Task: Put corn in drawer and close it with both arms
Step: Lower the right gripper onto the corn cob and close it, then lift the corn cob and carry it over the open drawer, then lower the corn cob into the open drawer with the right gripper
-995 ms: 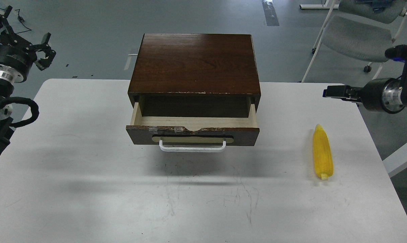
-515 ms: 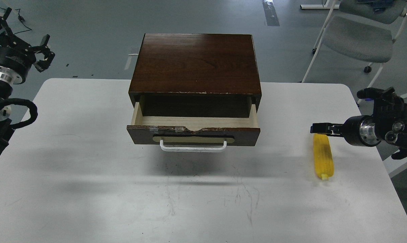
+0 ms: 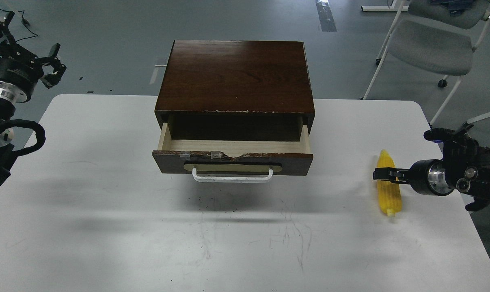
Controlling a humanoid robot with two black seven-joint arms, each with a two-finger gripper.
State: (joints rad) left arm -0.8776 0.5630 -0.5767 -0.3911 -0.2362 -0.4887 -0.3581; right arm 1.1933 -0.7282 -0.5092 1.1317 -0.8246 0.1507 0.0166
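The yellow corn (image 3: 390, 197) lies lengthwise on the white table (image 3: 106, 182) at the right, pale stub toward me. My right gripper (image 3: 385, 174) reaches in from the right and crosses over the corn's middle, low over it; it is seen side-on and thin, so its fingers cannot be told apart. The dark brown drawer (image 3: 232, 161) with the white bar handle (image 3: 232, 178) is pulled open and shows pale wood inside, with nothing in it. My left gripper (image 3: 55, 67) is raised off the table's far left corner, prongs spread, empty.
The dark wooden cabinet (image 3: 234, 75) holding the drawer stands at the table's back middle. A grey chair (image 3: 431, 44) stands on the floor at the back right. The table's right edge runs close beside the corn.
My right gripper has come down and forward from the table's far right edge to lie across the corn's middle. The left arm drifted slightly. The corn and drawer have not moved.
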